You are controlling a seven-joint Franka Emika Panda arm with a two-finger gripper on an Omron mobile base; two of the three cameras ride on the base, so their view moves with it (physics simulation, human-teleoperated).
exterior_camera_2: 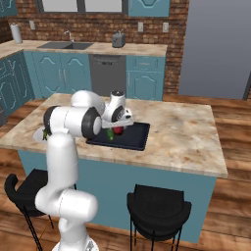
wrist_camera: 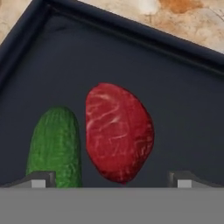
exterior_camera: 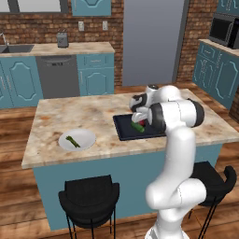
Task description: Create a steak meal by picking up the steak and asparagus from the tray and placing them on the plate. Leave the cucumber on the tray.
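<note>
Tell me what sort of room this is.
A home kitchen, rendered: a marble-topped island with black stools under it, teal cabinets with a sink and dishwasher along a brick wall, and a microwave.

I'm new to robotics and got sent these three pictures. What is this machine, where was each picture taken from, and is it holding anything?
It is a white robot arm in a simulated kitchen. Two pictures look over it from behind, left and right. The third looks along its gripper, whose jaws are open and hold nothing. On the island counter lies a black tray with a red steak and a green cucumber side by side. A white plate already holds the asparagus.
</note>
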